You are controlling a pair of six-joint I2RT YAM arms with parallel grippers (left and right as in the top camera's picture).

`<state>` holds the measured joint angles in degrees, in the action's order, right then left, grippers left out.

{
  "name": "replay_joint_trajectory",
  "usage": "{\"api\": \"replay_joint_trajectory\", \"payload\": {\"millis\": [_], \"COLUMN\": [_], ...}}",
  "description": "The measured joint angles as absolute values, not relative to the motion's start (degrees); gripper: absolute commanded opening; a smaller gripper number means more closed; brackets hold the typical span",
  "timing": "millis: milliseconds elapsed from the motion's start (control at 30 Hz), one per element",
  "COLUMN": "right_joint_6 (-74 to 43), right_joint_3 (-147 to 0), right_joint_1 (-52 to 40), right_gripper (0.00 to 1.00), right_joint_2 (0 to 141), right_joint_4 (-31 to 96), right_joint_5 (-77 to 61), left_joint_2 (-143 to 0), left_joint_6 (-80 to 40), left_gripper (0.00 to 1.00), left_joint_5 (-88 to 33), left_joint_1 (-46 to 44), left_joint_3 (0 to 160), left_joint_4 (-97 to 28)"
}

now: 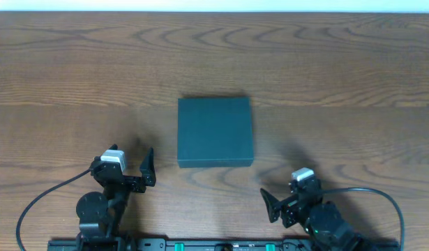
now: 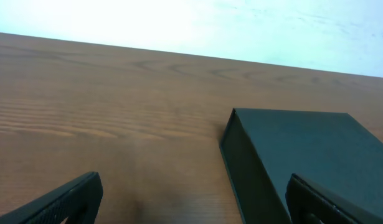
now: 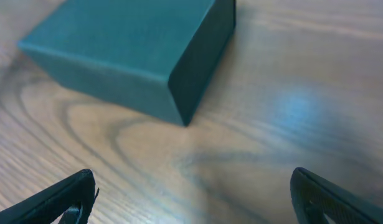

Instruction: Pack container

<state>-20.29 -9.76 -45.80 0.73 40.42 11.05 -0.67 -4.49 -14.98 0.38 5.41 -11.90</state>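
Note:
The container [image 1: 214, 131] is a dark teal box with its lid shut, lying flat at the middle of the wooden table. My left gripper [image 1: 128, 162] is open and empty, just left of and in front of the box's near left corner. In the left wrist view the container [image 2: 303, 149] lies ahead to the right, with the right finger of the gripper [image 2: 194, 202] in front of it. My right gripper [image 1: 284, 194] is open and empty, in front of the box's near right corner. In the right wrist view the container [image 3: 116, 50] sits at the upper left, beyond the gripper [image 3: 194, 199].
The wooden table [image 1: 61, 70] runs to a white edge at the back [image 1: 214, 5]. A black cable [image 1: 40, 202] loops from the left arm and another [image 1: 381, 199] from the right arm. A black mounting rail [image 1: 214, 245] lies along the front edge.

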Motion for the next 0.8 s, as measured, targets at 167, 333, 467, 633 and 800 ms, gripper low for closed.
{"api": "replay_joint_trajectory", "payload": {"millis": [167, 333, 467, 633, 800], "right_joint_6": [-20.27, -20.27, -20.27, -20.27, -20.27], "right_joint_3": [-9.76, -9.76, -9.76, -9.76, -9.76], "right_joint_1": [-45.8, -45.8, -45.8, -45.8, -45.8], "right_gripper": [0.99, 0.99, 0.99, 0.99, 0.99], "right_joint_2": [0.71, 0.71, 0.71, 0.71, 0.71], "right_joint_4": [40.03, 40.03, 40.03, 40.03, 40.03], "right_joint_5": [9.87, 9.82, 9.8, 9.72, 9.65], "left_joint_2": [-0.67, -0.67, -0.67, -0.67, -0.67], "left_joint_6": [-4.49, -4.49, -4.51, -4.51, -4.49], "left_gripper": [0.95, 0.95, 0.95, 0.95, 0.95], "left_joint_5": [-14.98, -14.98, -14.98, -14.98, -14.98], "left_joint_1": [0.38, 0.38, 0.38, 0.38, 0.38], "left_joint_3": [5.41, 5.41, 5.43, 5.43, 5.43], "left_joint_4": [-11.9, -11.9, -11.9, -11.9, -11.9]}}
